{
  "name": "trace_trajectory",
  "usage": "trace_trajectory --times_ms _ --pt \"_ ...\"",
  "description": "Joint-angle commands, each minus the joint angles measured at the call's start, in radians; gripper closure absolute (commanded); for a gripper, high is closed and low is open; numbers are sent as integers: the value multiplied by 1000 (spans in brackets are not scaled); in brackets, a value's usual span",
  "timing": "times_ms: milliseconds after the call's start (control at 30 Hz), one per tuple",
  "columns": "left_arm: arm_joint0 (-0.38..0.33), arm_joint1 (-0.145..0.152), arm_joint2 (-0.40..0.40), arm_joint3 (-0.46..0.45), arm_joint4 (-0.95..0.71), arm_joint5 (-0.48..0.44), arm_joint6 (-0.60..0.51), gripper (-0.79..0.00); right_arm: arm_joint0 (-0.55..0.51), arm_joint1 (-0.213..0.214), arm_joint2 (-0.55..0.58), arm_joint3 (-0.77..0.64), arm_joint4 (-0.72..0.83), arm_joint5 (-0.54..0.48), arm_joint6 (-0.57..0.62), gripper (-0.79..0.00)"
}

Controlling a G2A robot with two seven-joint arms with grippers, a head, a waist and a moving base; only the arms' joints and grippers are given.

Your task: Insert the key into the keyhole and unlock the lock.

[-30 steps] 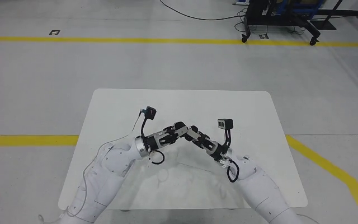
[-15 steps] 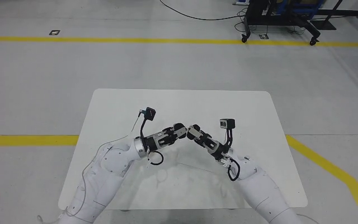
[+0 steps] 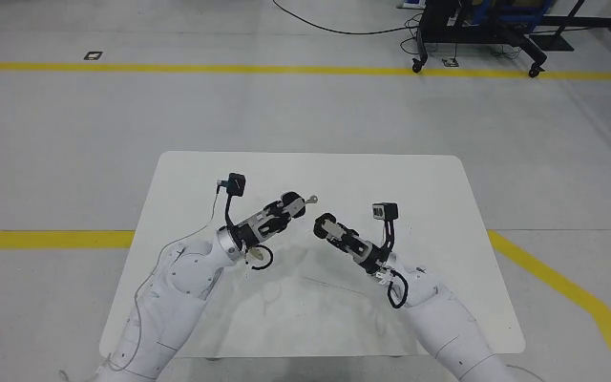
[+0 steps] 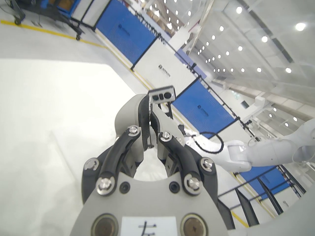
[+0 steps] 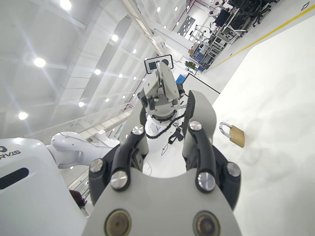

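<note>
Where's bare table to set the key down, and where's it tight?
Bare: the table strip between the grippers and its far edge, plus both far corners. Crowded: the middle, where the left gripper holding the key faces the open right gripper; the padlock lies on the table near it.

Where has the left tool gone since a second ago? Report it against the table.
Yes. The left tool, shut on the key, has swung away from the right tool toward the table's far edge.

gap: left gripper (image 3: 295,201), key (image 3: 310,199) jutting out, apart from right gripper (image 3: 319,224) | obstacle: padlock (image 5: 235,135) flat on table (image 3: 420,191)
</note>
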State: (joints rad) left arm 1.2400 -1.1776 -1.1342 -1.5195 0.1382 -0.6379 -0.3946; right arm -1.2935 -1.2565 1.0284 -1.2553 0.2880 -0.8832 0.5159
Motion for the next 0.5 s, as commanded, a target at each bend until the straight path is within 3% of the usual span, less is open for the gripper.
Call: trace_trajectory --times_ms 0,300,400,467 --pt "0 0 1 0 -1 1 -22 0 0 0 0 0 0 0 0 -785" --pt "6 1 15 -18 13 17 -56 0 1 1 4 -9 -8 16 2 -785" --pt "11 9 -12 -30 -40 20 -117 0 35 21 30 1 -57 77 149 -785" --pt "8 20 -30 -37 -54 22 -226 0 45 39 68 7 -84 67 238 -785"
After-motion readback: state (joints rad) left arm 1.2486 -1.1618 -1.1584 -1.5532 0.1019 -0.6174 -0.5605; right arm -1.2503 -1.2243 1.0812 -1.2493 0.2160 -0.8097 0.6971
